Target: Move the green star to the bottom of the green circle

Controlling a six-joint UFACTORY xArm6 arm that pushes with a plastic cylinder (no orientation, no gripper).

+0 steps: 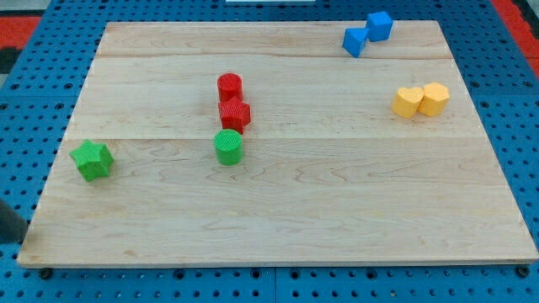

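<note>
The green star (92, 160) lies near the left edge of the wooden board (337, 219). The green circle (228, 146) stands near the board's middle, far to the right of the star. The two are well apart and at about the same height in the view. My tip cannot be made out. A dark shape (10, 224) at the view's bottom-left edge, below and left of the star, may be part of the rod.
A red circle (230, 86) and a red star (235, 114) stand in a column just above the green circle. Two blue blocks (367, 34) sit at the top right. Two yellow blocks (421, 100) sit at the right.
</note>
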